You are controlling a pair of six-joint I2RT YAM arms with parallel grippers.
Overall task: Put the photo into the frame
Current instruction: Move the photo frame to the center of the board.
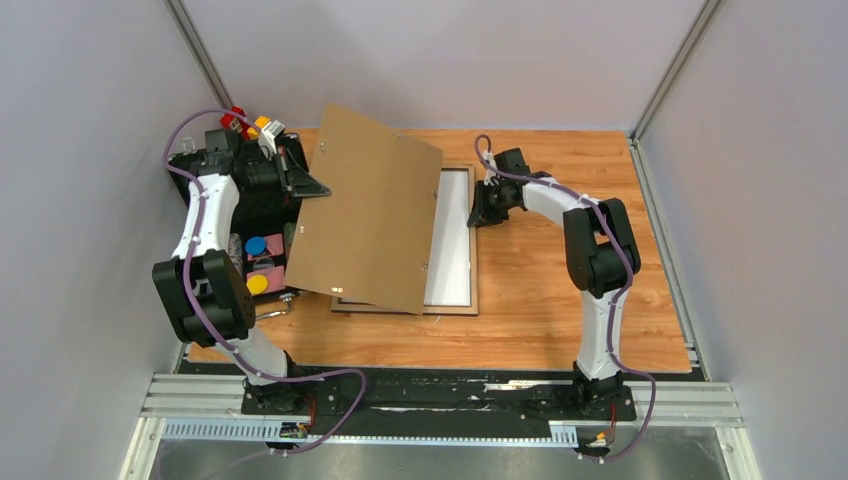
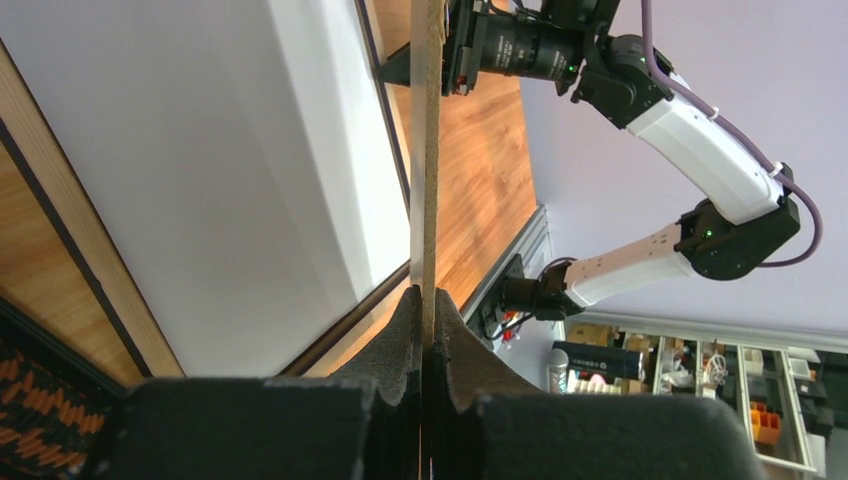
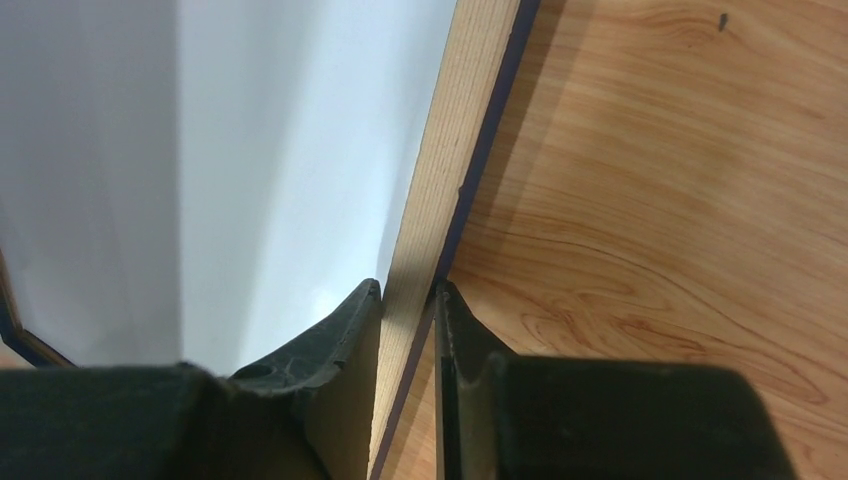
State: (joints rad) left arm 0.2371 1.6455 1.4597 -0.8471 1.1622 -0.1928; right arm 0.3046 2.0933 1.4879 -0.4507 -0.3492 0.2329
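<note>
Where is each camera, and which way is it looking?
Top: above and behind, looking down on the table; both arms show.
Left wrist: on the left arm, looking along the brown panel the left hand pinches; right arm beyond.
Right wrist: on the right arm, looking down at the frame rail the right hand grips.
Shared: top and left wrist both show the panel and right arm.

no legible text, no readable labels (shelf clutter (image 2: 700, 375) too blurred)

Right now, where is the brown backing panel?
Top view, left of centre: the backing panel hangs tilted in the left gripper, over the left part of the frame.
</note>
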